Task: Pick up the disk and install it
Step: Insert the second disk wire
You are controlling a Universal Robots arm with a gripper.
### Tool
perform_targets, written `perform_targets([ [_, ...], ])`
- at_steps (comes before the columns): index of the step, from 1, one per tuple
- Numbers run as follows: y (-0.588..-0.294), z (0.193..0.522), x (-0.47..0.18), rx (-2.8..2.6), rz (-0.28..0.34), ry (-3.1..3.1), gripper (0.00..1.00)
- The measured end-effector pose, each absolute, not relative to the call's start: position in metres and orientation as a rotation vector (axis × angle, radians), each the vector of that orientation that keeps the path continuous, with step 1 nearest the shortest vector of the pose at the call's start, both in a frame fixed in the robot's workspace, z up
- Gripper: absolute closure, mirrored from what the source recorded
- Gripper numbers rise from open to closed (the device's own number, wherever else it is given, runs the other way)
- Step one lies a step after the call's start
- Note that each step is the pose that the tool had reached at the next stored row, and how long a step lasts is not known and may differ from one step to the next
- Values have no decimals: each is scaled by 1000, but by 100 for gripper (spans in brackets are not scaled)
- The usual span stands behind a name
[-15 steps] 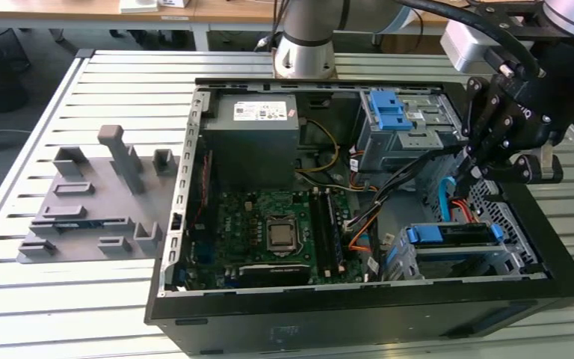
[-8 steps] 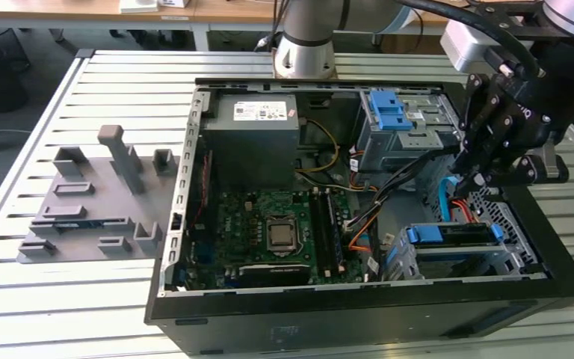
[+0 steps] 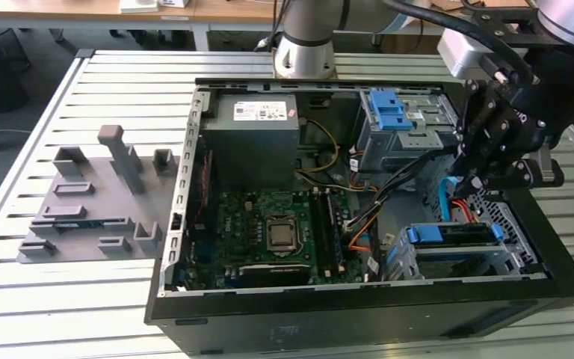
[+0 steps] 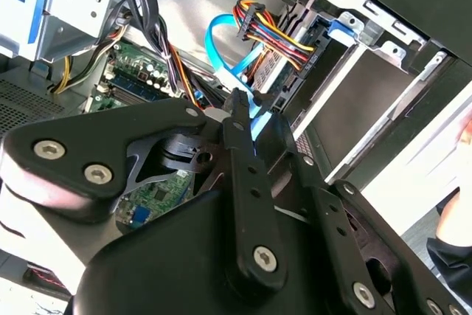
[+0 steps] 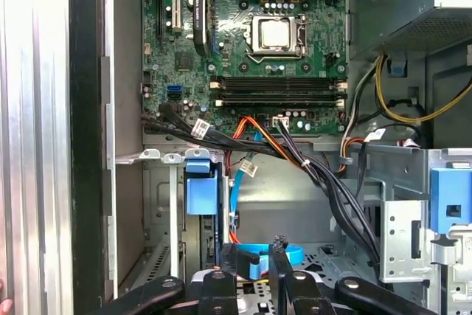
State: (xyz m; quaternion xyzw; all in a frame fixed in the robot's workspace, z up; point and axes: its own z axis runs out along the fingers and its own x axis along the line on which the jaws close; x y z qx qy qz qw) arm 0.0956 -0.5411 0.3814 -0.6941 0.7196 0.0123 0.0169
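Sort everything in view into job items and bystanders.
Job: disk in its blue bracket, sitting in a bay of the case; gripper close by; blue data cable at the gripper.
Bystanders: grey fixture block on the slatted table; power supply; motherboard.

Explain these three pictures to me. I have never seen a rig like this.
The machine is one robot arm. Its grasping part, the end effector, hangs at the exterior view's right.

The exterior view comes from a camera off the arm. Both wrist views come from cameras riding on the arm, looking past the end effector into the work.

On the slatted table stands an open computer case, and a grey fixture lies beside it. What looks like the disk, with its blue bracket, sits in a bay inside the case.

The end effector is at a blue cable just above that bay. I cannot tell whether it grips it.
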Motion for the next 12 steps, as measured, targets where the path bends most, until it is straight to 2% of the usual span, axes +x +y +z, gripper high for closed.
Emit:
perform_targets([
  [12,-541,375,96,-2158,39,2237,69],
])
